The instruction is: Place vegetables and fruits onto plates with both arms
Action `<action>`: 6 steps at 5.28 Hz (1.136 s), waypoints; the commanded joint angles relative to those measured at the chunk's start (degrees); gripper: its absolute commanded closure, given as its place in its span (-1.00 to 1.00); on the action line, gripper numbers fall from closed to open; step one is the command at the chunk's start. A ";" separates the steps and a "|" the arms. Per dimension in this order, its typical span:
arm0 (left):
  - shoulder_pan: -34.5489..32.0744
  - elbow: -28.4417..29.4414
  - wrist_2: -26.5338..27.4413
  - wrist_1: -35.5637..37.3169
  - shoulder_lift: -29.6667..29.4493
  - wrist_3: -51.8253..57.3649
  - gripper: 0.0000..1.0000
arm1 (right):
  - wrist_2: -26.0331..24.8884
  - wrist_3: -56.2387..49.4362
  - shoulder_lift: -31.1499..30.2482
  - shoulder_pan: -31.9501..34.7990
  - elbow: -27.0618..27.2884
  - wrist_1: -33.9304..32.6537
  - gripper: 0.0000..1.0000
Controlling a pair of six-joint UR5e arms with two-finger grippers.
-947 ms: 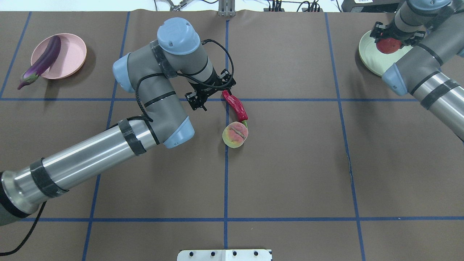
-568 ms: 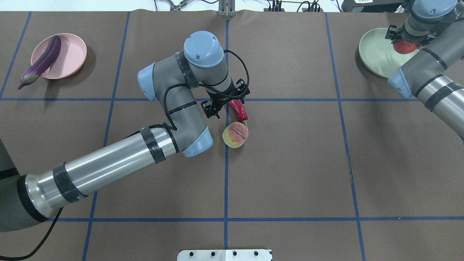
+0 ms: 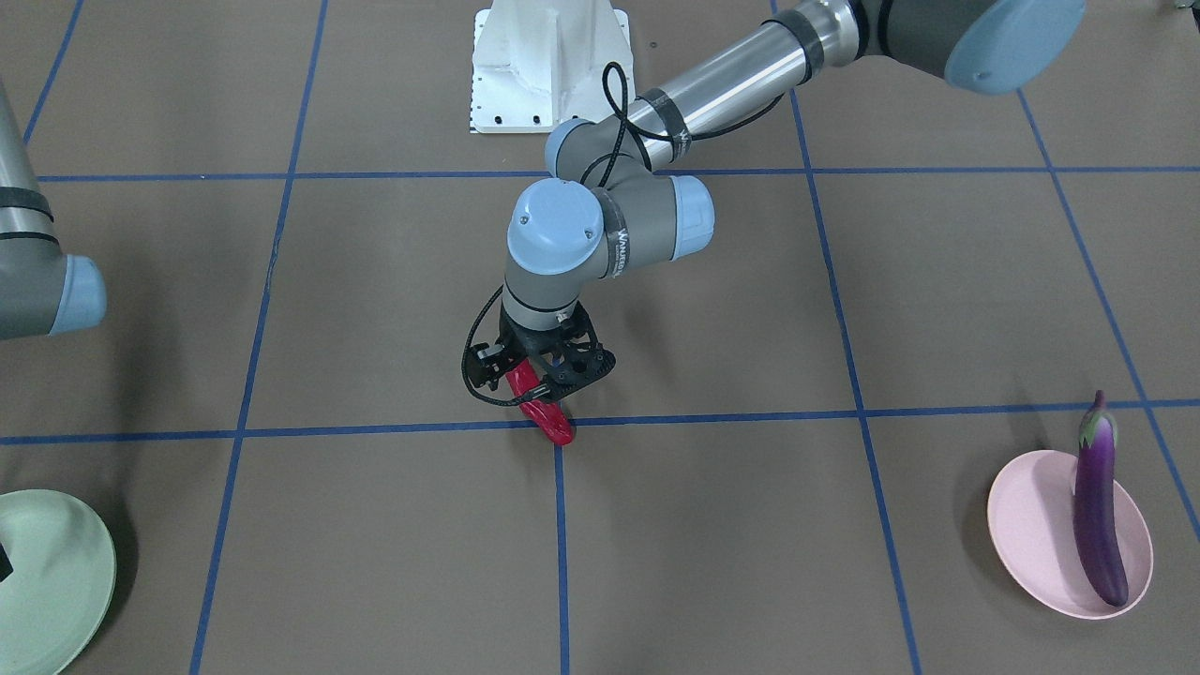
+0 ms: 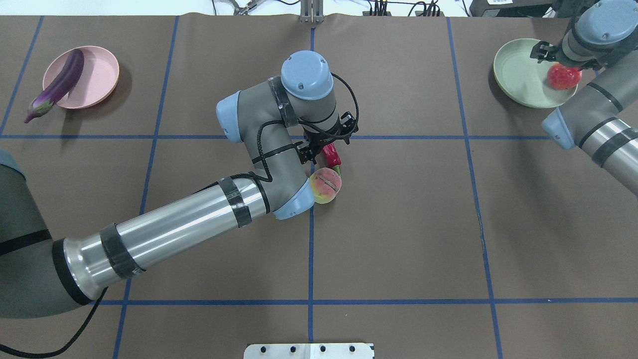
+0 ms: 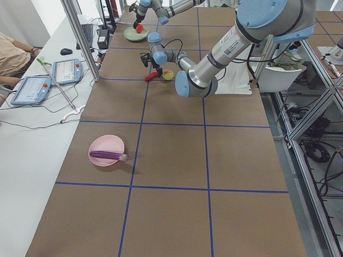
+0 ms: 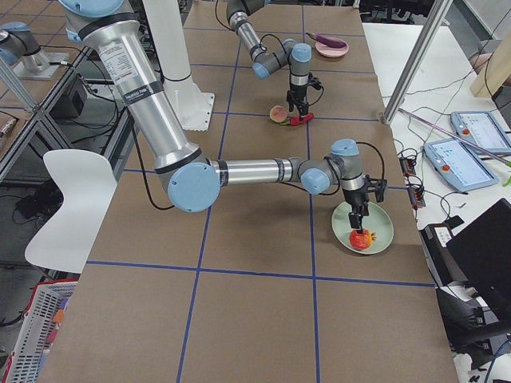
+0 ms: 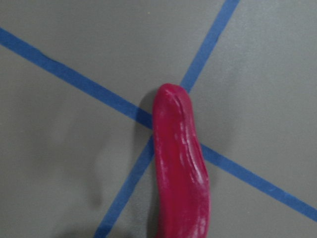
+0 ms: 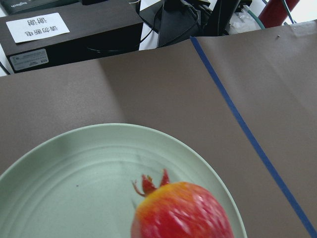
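The red chili pepper (image 4: 333, 157) lies on the blue tape cross beside the peach (image 4: 325, 185); it also shows in the left wrist view (image 7: 181, 163). My left gripper (image 3: 542, 386) is open and low over the chili, one finger on each side. The eggplant (image 4: 58, 85) lies across the pink plate (image 4: 99, 75), its cap end off the rim. My right gripper (image 4: 562, 67) is open above the pomegranate (image 4: 563, 77), low over the right part of the mint green plate (image 4: 518, 75). The right wrist view shows the pomegranate (image 8: 181, 210) on the plate (image 8: 74, 173).
The robot's white base (image 3: 548, 66) stands at the table's near edge. Blue tape lines divide the brown table. My left forearm (image 4: 174, 229) crosses the left half. Monitors and tablets (image 5: 40, 80) lie on a side bench beyond the far edge.
My left gripper has moved right and down over the chili, now straddling it. My right gripper has carried the pomegranate rightward to the plate's right part.
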 commanded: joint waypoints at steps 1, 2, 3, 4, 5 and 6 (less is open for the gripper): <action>0.23 5.00 3.17 -4.47 -1.06 0.18 -0.96 | 5.15 -0.16 -1.31 0.14 4.29 -0.25 -1.00; 0.40 5.81 4.41 -4.85 -1.50 0.18 -0.22 | 8.14 0.10 -2.89 0.23 7.80 -0.52 -1.00; 0.32 5.65 4.34 -5.03 -1.59 0.18 0.99 | 12.87 0.19 -4.38 0.40 11.57 -1.65 -1.00; -0.47 4.78 4.34 -8.43 -1.59 0.10 1.00 | 16.92 0.88 -6.23 0.23 17.09 -1.84 -1.00; -3.78 1.90 3.47 -8.81 -1.51 0.36 1.00 | 21.92 3.94 -7.72 -0.73 21.50 -1.75 -1.00; -7.82 0.91 -1.68 -8.55 -0.90 1.66 1.00 | 23.19 10.23 -7.74 -6.22 25.11 -1.66 -1.00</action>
